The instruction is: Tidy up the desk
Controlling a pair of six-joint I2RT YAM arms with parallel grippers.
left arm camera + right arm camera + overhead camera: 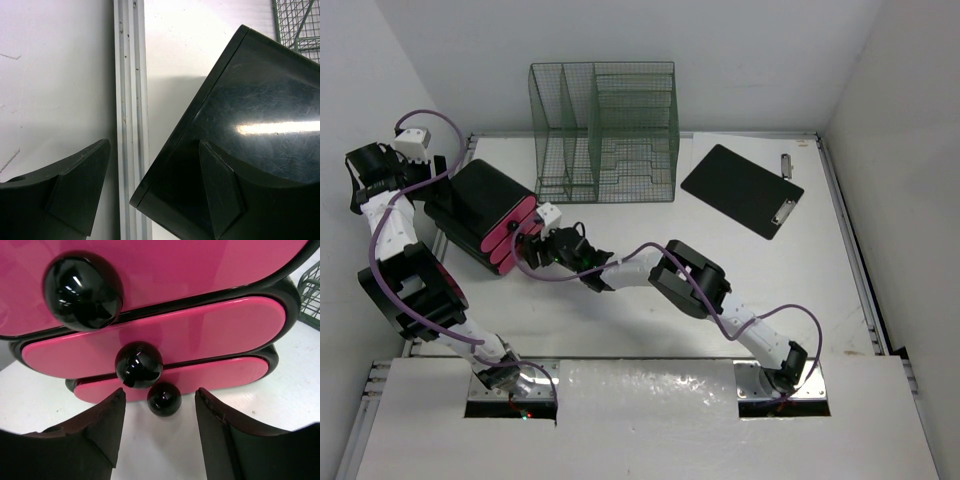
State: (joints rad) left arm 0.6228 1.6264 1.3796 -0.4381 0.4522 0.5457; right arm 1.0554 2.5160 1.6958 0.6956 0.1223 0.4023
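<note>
The white desk [840, 290] carries a black drawer box [480, 205] with three pink drawer fronts [165, 335], each with a black ball knob. My right gripper [532, 243] is open and empty in front of the drawers. In the right wrist view [159, 392] the lowest knob [164, 399] sits just ahead, between the fingers, untouched. My left gripper [425, 185] is open at the box's back left corner. In the left wrist view [154, 145] one finger [220, 190] is over the box top [250, 110] and the other is over the wall side.
A green wire mesh file organizer [605, 130] stands at the back, right of the box. A black clipboard [740, 190] lies at the back right. A metal rail [131, 100] runs along the desk's left edge by the white wall.
</note>
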